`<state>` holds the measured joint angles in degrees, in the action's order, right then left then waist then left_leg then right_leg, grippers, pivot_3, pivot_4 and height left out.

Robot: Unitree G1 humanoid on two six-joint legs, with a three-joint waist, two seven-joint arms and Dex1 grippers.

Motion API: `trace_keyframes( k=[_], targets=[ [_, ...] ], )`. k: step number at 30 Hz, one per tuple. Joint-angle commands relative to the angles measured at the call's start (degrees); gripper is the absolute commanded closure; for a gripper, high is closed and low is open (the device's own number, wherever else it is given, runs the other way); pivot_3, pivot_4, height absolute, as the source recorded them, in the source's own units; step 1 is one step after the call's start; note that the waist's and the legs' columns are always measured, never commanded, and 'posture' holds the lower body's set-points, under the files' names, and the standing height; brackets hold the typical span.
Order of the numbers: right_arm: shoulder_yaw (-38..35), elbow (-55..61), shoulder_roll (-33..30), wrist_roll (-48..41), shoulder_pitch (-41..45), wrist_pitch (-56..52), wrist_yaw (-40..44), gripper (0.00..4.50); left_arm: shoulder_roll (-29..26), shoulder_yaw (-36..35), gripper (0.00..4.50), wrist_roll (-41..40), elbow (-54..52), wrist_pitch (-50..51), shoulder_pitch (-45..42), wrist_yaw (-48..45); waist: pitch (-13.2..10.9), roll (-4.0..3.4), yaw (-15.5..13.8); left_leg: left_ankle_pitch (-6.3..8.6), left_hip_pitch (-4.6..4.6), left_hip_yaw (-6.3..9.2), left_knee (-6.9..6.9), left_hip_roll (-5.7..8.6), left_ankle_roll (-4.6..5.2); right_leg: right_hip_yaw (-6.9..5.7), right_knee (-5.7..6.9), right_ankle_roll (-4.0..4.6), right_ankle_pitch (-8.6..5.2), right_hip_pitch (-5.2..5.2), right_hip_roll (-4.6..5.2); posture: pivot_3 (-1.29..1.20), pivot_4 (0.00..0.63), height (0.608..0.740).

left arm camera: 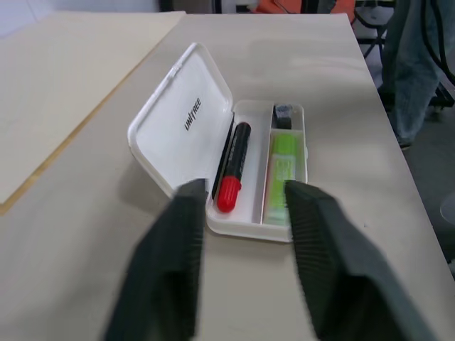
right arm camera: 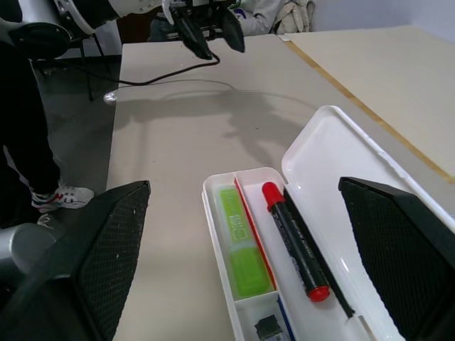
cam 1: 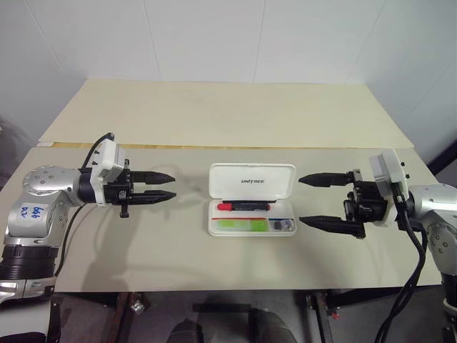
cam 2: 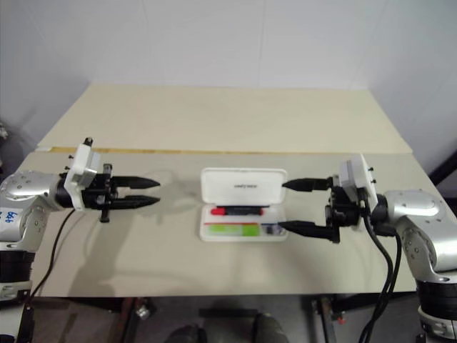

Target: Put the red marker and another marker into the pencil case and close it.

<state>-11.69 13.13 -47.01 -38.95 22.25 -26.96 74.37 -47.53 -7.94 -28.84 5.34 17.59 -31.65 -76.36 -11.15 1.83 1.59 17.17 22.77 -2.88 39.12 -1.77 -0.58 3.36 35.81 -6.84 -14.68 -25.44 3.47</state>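
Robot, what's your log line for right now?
red marker: in pencil case | green marker: in case | lid: open | left gripper: empty | right gripper: open, empty

Head stereo pair high over table (cam 1: 214, 136), wrist cameras low, facing inward, sharing pencil case (left arm camera: 213, 149), seemingly close

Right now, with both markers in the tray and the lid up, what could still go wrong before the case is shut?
1. The pencil case lies loose on the table, with both the left gripper and right gripper clear of it; a one-sided push on the lid might slide it instead of closing it.
2. The red marker lies right by the hinge, so the lid could catch on it.
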Motion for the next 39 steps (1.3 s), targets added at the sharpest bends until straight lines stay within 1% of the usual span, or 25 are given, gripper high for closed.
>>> trace_keyframes(
  k=[1,2,3,6,10,13,16,19,22,24,30,33,36,39],
  targets=[
    [-0.6,0.2,-0.7,0.0,1.8,1.7,-0.2,0.00,0.0,-1.2,3.94,-1.4,-1.2,0.1,-0.4,0.2,0.0,0.00,0.0,0.00,-0.01,0.00,0.00,0.00,-0.01,0.00,0.01,0.00,0.00,0.00,0.00,0.00,0.150,0.740],
    [-0.5,0.0,-0.6,0.1,2.0,1.8,-0.4,0.00,0.1,-1.2,4.34,-1.5,-1.4,0.2,-0.3,0.2,0.0,0.00,0.0,-0.01,-0.01,0.00,0.00,0.00,-0.01,0.00,0.02,0.00,0.00,0.00,0.00,0.00,0.150,0.740],
    [-0.5,-0.1,-0.6,0.1,2.1,1.9,-0.4,0.00,0.1,-1.2,4.46,-1.5,-1.4,0.3,-0.3,0.2,0.0,0.00,0.0,-0.01,-0.02,-0.01,0.00,0.00,-0.02,0.01,0.02,0.00,0.00,0.00,0.01,0.00,0.150,0.740],
    [-0.1,-0.4,-0.6,0.1,2.6,1.7,0.0,0.00,0.3,-1.0,4.46,-1.0,-1.5,-0.2,-0.2,0.7,0.0,0.00,0.0,-0.01,-0.04,-0.02,0.00,0.00,-0.02,0.02,0.01,0.00,0.00,0.02,0.01,0.00,0.150,0.740],
    [0.3,-1.0,-0.4,0.6,2.8,2.0,-0.3,0.00,2.1,-0.8,4.46,1.6,1.0,-1.6,-1.9,5.6,0.0,0.00,0.0,-0.01,-0.03,-0.02,0.00,0.01,-0.02,0.03,0.01,0.00,0.00,0.03,0.03,0.00,0.150,0.740],
    [0.7,-1.9,-0.2,1.4,3.3,2.4,-0.7,0.00,4.3,0.5,4.46,6.0,6.2,-3.6,-5.8,11.3,0.0,0.01,-0.2,-0.02,-0.03,0.00,0.01,0.02,-0.02,0.02,0.01,-0.01,0.01,0.04,0.02,0.00,0.150,0.740],
    [1.3,-2.2,0.8,1.7,4.1,2.5,-2.1,0.00,7.2,2.8,4.46,11.3,14.3,-4.2,-11.8,18.0,0.0,0.01,-0.3,-0.04,-0.07,0.03,0.01,0.04,-0.04,0.01,0.04,-0.01,0.02,0.08,0.01,0.00,0.150,0.740],
    [1.9,-1.9,1.3,1.4,4.5,2.0,-3.0,0.00,10.2,4.8,4.46,14.3,20.5,-6.5,-16.0,20.1,0.0,0.01,-0.3,-0.05,-0.10,0.02,0.01,0.08,-0.05,0.02,0.00,-0.07,0.06,0.15,0.02,0.00,0.150,0.740],
    [2.3,-2.0,1.2,1.1,4.7,1.3,-2.9,0.00,12.4,6.5,4.46,16.1,24.8,-8.5,-18.6,20.1,0.0,0.01,0.0,-0.04,-0.06,0.01,0.00,0.06,-0.05,0.01,0.04,-0.10,0.07,0.17,0.02,0.00,0.150,0.740],
    [3.3,-3.2,0.4,2.1,4.4,1.9,-1.2,0.00,14.2,7.9,4.46,17.4,28.0,-10.6,-20.6,19.6,0.0,0.02,-0.1,-0.03,-0.02,-0.01,0.00,0.06,-0.03,0.01,0.00,-0.10,0.07,0.16,0.02,0.00,0.150,0.740],
    [3.7,-10.4,1.6,6.2,6.4,5.9,-2.4,0.00,18.5,10.1,4.46,19.1,35.3,-14.7,-25.4,16.7,0.0,0.02,-0.2,-0.03,0.04,-0.03,0.00,0.08,-0.03,0.01,-0.15,-0.21,0.13,0.17,0.02,0.00,0.150,0.740],
    [2.7,-11.6,2.8,6.0,7.0,5.8,-4.8,0.00,19.5,10.5,4.46,19.7,36.7,-16.0,-26.1,16.0,0.0,0.02,-0.1,-0.03,0.06,-0.04,0.00,0.08,-0.03,0.02,-0.17,-0.23,0.15,0.16,0.02,0.00,0.150,0.740],
    [0.9,-11.4,4.5,6.6,6.9,7.2,-9.2,0.00,20.3,10.5,4.46,19.4,35.7,-15.8,-25.6,14.5,0.0,0.02,0.0,-0.03,0.06,-0.03,-0.02,0.06,-0.03,0.02,-0.16,-0.23,0.15,0.14,0.01,0.00,0.150,0.740],
    [0.0,-10.2,4.7,5.8,5.4,7.4,-10.0,0.00,20.5,10.5,4.46,19.4,34.8,-15.6,-25.1,14.0,0.0,0.02,-0.2,-0.03,0.07,-0.03,-0.02,0.07,-0.03,0.02,-0.16,-0.23,0.15,0.15,0.02,0.00,0.150,0.740]
  ],
)
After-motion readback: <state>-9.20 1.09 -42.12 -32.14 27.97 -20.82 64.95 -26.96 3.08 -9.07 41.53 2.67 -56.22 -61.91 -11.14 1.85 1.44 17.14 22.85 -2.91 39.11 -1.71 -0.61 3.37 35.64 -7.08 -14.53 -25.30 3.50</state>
